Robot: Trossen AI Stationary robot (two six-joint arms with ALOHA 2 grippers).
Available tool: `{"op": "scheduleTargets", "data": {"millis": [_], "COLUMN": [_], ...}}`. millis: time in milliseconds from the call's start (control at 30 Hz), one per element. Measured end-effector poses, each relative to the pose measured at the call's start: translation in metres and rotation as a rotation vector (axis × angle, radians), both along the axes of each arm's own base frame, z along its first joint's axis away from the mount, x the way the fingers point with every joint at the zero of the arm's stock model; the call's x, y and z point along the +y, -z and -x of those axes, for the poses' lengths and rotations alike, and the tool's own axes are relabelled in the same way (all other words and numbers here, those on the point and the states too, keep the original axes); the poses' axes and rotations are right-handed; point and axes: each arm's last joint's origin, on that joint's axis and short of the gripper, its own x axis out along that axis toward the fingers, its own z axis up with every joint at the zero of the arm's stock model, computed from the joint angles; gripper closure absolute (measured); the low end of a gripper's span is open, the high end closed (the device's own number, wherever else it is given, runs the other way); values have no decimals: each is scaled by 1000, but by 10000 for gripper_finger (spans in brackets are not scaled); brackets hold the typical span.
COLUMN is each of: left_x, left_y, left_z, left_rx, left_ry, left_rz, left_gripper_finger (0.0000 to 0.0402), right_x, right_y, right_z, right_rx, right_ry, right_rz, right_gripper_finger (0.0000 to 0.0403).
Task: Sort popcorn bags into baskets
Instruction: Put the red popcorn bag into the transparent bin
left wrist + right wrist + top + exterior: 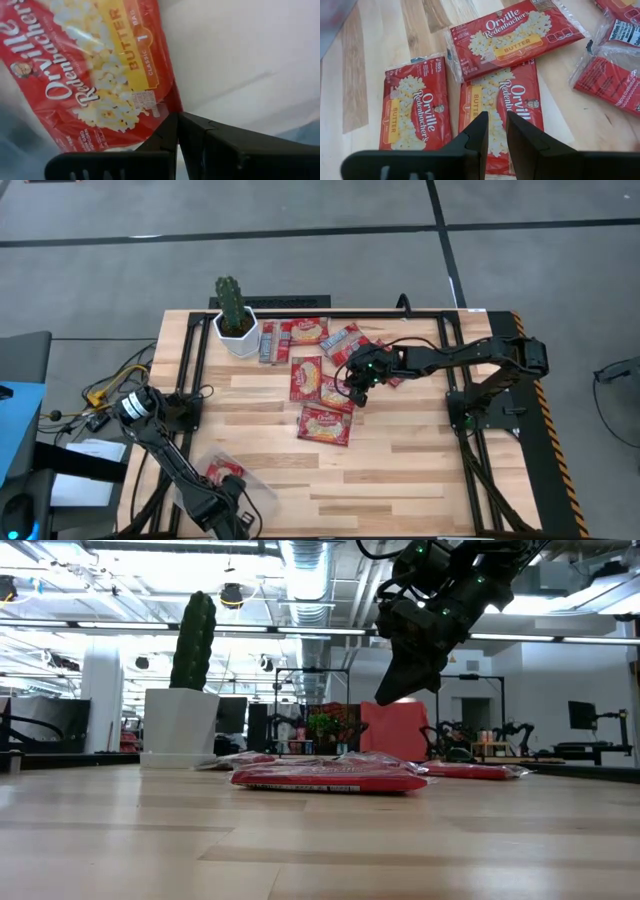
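Observation:
Several red popcorn bags (325,423) lie loose and partly overlapping on the wooden table's middle and far part (417,112). Another red bag (225,472) lies flat in the clear plastic basket (262,492) at the near left. My left gripper (177,120) points down over that basket, shut, with its tips at the bag's corner. My right gripper (357,392) hangs clear above the pile (398,690), slanting down. Its fingers are a narrow gap apart with nothing between them (496,125), over a bag (502,110). My left gripper comes from above with its shut fingertips at the corner of the bag's edge (169,102) in the basket. I cannot tell whether they touch it. The bag lies flat, picture side up.
A white pot with a green cactus (236,328) stands at the table's far left (180,725). One bag shows a grey-blue back (268,342) beside the pot. Bare wood (400,470) lies along the near middle and right. Black frame rails (455,395) border the table.

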Motion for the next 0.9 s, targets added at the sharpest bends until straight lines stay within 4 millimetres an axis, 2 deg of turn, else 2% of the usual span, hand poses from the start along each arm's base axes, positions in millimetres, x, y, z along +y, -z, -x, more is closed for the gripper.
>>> {"op": "scheduleTargets", "data": {"millis": [400, 633, 767, 900], "left_x": [10, 2, -7, -13], "left_y": [0, -17, -10, 5], "left_z": [16, 1, -4, -5], "left_rx": [182, -27, -53, 19], "left_ry": [-55, -78, -64, -38], "left_rz": [-107, -68, -3, 26], "left_gripper_finger": [401, 401, 401, 401], "right_x": [-11, -12, -12, -12], "right_y": [0, 0, 0, 0], "right_z": [2, 2, 2, 2], "right_rx": [0, 1, 0, 0], "right_ry": [36, 37, 37, 36], "right_rz": [2, 1, 2, 1], "right_gripper_finger": [310, 310, 310, 310]}}
